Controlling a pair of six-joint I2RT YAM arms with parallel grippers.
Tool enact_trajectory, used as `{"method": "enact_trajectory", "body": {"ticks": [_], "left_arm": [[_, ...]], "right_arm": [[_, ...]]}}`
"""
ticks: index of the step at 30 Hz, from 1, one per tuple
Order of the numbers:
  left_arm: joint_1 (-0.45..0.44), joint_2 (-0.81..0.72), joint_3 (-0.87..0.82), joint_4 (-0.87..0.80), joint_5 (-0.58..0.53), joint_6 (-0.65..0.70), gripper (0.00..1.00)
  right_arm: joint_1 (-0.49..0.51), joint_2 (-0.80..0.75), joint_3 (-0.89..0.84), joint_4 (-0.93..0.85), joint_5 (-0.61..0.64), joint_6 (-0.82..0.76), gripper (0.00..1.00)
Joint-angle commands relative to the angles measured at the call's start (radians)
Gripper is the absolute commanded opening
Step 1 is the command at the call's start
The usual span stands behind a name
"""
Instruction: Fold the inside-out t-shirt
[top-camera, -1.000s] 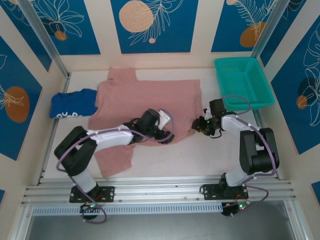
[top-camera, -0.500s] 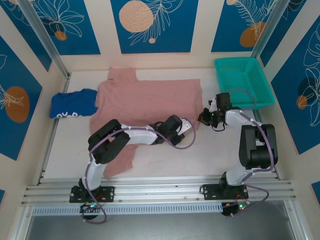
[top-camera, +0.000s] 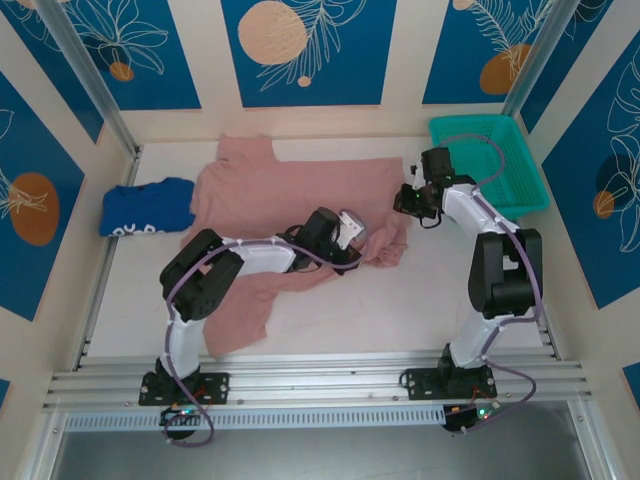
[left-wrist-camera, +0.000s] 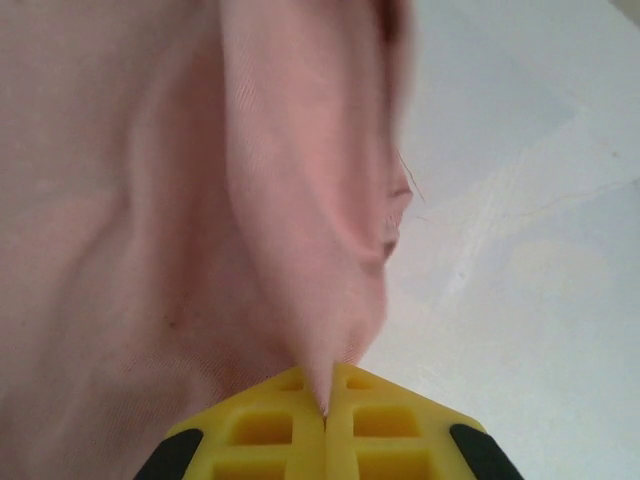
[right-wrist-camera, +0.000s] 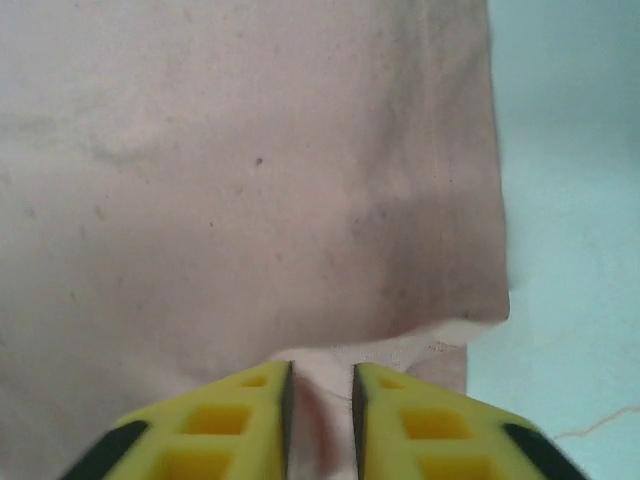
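One change: left gripper has snapped closed, pinching a ridge of the t-shirt, which lies upper-middle of the top view. The right hem is now bunched inward. Right gripper sits at the shirt's right edge, jaws slightly apart with cloth in the gap; grip unclear. Fold just starting.

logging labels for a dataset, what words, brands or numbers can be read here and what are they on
White lettering on the blue garment: too small and partly folded under to read.
No text to be seen on the pink t-shirt, the teal basket or the wall panels, which carry leaf and circle patterns.
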Motion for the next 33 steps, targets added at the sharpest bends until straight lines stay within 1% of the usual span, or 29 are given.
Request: {"method": "enact_trajectory", "body": {"ticks": [1,2,5,8,12,18,27,33], "left_arm": [[0.008,0.0,0.004,0.034,0.102,-0.105,0.0],[0.01,0.002,0.002,0.042,0.108,-0.118,0.0],[0.013,0.008,0.007,0.043,0.115,-0.132,0.0],[0.016,0.008,0.007,0.044,0.122,-0.143,0.0],[0.026,0.011,0.007,0.053,0.139,-0.185,0.0],[0.046,0.012,-0.005,0.073,0.178,-0.238,0.0],[0.059,0.023,-0.005,0.076,0.212,-0.245,0.0],[0.062,0.031,-0.001,0.067,0.221,-0.241,0.0]], "right_arm": [[0.015,-0.13,-0.11,-0.039,-0.012,-0.013,0.36],[0.025,-0.186,-0.172,-0.021,-0.031,-0.006,0.4],[0.059,-0.295,-0.305,0.006,-0.065,0.019,0.47],[0.122,-0.356,-0.418,0.042,-0.076,0.056,0.47],[0.204,-0.356,-0.511,0.122,-0.035,0.098,0.43],[0.223,-0.295,-0.541,0.194,0.021,0.131,0.39],[0.221,-0.211,-0.497,0.26,0.059,0.114,0.38],[0.212,-0.193,-0.461,0.267,0.071,0.09,0.32]]}}
